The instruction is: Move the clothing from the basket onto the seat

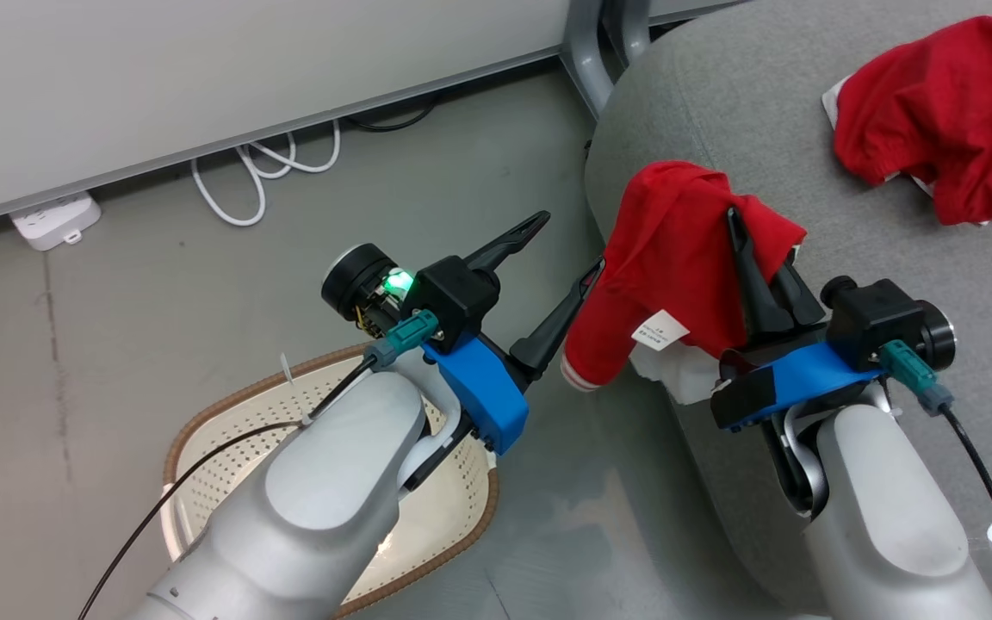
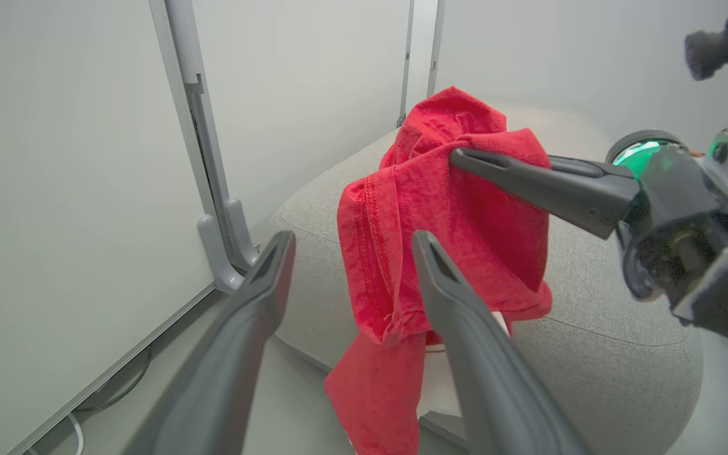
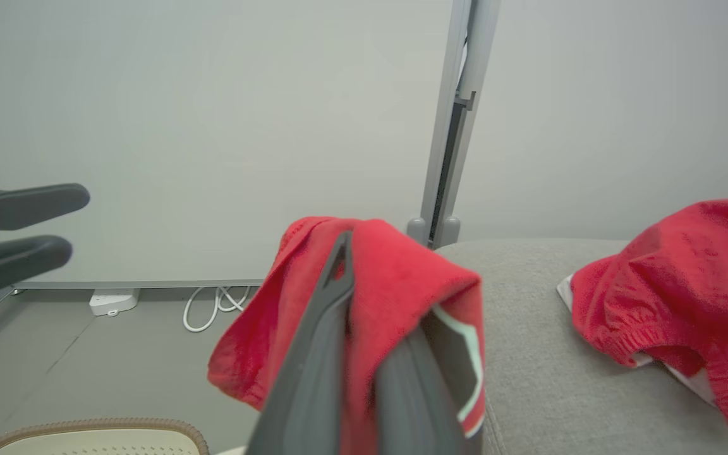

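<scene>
Nearest the robot, the basket (image 1: 203,456) is seen on the floor (image 1: 117,327), partly covered by the pale left forearm. Just ahead, the left gripper (image 1: 567,250) is held above the floor beside the rounded corner of the seat (image 1: 720,103). Its jaws are spread wide and nothing is held between them. One fingertip lies right beside hanging red cloth, but whether it touches cannot be told. To the right, the right gripper (image 1: 750,250) is raised over the seat's corner with its jaws drawn nearly together on a shirt (image 1: 668,250), whose fabric is bunched and draped over one finger. The rest of the shirt hangs down past the seat's edge toward the floor, with a white label (image 1: 660,330) showing near its lower end. Farther back on the seat, well apart from the held one, a second shirt (image 1: 952,112) lies crumpled, with a little white showing at its edges. Farthest off, a white power strip (image 1: 55,220) and a looped white cable (image 1: 263,172) are seen on the floor at the foot of the pale wall (image 1: 246,69).
</scene>
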Available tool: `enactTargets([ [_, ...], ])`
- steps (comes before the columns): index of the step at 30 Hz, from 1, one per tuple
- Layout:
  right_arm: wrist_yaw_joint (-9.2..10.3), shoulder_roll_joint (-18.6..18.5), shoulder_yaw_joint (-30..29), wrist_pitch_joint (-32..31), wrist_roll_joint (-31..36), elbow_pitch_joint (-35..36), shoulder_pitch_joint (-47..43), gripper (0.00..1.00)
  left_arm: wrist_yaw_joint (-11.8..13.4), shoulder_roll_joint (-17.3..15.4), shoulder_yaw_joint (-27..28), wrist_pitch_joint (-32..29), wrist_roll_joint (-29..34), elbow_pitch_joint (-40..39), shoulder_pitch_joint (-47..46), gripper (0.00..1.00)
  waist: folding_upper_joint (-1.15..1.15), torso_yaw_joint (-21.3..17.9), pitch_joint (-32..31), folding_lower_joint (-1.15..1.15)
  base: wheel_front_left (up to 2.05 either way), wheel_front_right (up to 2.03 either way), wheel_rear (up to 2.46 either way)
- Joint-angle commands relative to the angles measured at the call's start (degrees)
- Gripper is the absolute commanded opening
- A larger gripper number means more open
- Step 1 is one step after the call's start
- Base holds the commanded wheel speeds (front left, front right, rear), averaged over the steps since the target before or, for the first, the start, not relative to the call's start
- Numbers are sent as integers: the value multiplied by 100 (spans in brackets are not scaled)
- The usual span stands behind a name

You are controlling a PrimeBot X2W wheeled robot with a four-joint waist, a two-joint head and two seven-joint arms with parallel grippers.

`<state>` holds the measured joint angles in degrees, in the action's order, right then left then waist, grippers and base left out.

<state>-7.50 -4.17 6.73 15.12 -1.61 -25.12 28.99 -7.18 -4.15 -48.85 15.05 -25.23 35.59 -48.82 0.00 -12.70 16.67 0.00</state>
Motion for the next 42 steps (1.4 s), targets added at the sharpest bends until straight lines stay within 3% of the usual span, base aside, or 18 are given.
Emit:
enactTargets([
  [1,2,4,-72,5,1,79,-90,0,11,-40,-32,19,18,-11,-49,100,0,-178,90,0,0,0,0],
  [11,2,64,-644,5,-1,432,-339,0,31,-66,-168,10,63,-110,-104,100,0,-711,255,0,0,0,0],
  [22,2,76,-1180,5,-31,662,-731,0,27,-36,-375,-16,53,-125,-52,100,0,-964,376,0,0,0,0],
  [33,2,89,-1199,5,19,707,-786,0,35,-46,-455,-12,29,-134,-97,100,0,-976,424,0,0,0,0],
  [42,2,-364,-854,5,229,1229,-81,0,110,-211,-436,-43,57,-212,-193,100,0,-923,654,0,0,0,0],
])
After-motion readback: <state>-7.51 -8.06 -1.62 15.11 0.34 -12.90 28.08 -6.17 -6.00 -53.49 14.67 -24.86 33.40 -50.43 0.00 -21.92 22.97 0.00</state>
